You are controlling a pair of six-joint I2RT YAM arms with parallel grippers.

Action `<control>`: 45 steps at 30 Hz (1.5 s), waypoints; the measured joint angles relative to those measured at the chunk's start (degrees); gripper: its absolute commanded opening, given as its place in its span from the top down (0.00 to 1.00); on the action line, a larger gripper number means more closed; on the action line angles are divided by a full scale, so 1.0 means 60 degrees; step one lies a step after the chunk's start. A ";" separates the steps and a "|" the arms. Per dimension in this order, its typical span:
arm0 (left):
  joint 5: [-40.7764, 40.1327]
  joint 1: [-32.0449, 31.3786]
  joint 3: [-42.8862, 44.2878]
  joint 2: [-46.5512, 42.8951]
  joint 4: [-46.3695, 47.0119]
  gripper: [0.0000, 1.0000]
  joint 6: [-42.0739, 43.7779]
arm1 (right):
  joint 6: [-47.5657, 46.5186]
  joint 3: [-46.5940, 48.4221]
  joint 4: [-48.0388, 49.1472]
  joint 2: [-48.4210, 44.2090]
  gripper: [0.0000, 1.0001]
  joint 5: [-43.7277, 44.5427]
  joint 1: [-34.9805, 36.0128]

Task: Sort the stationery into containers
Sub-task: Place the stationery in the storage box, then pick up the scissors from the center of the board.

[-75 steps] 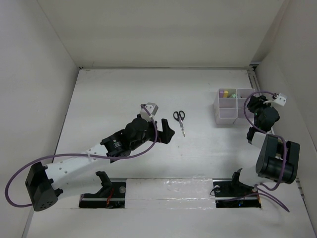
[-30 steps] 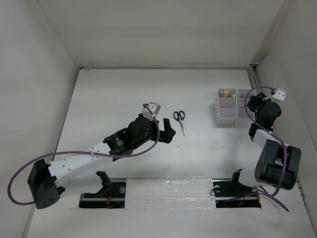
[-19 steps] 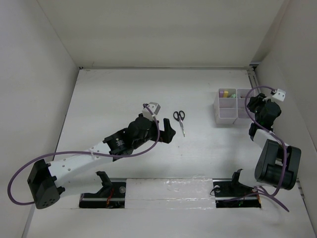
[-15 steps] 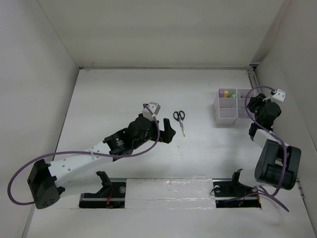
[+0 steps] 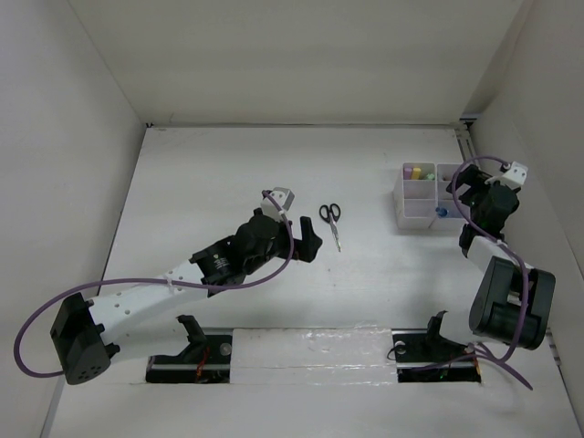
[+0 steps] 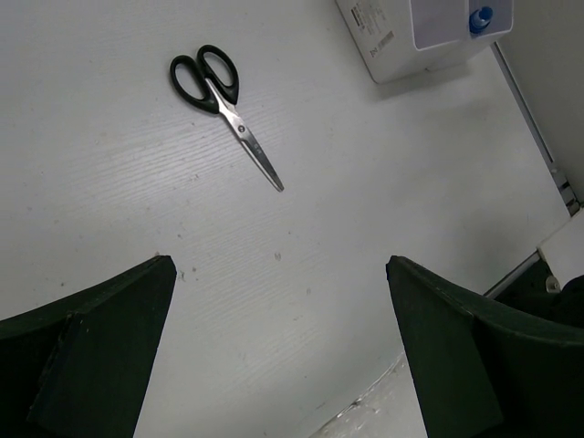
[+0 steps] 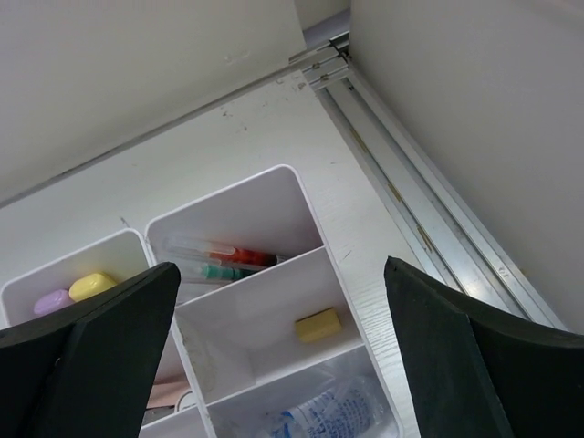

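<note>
The right wrist view's lower edge cuts off the bottle and part of the organizer.

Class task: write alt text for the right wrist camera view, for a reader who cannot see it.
A white organizer seen from above, framed by the open right gripper: pens in one compartment, a yellow block in the next, a bottle nearest.

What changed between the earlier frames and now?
The right gripper opened and let go of the blue-capped bottle, which now lies inside the organizer, at its near side. The scissors stayed put on the table; the left gripper stayed open, short of them.
</note>
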 measured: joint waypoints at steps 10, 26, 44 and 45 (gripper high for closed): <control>0.0011 0.0142 0.0084 0.0346 -0.0080 0.00 -0.0015 | 0.0040 0.0922 -0.1668 -0.1515 0.00 0.1027 0.1311; -0.0186 0.0517 0.3625 0.4371 -0.1075 0.00 -0.0885 | 0.1086 0.3147 -0.6958 -0.4987 0.00 0.4645 0.7089; -0.1534 0.1694 0.8400 1.0021 -0.4029 0.19 -0.2943 | 0.1439 0.2262 -0.8998 -0.7515 0.00 0.3803 0.8735; -0.1566 0.1730 0.8528 1.0156 -0.4135 0.22 -0.3005 | 0.1461 0.2222 -0.9001 -0.7479 0.00 0.3767 0.8794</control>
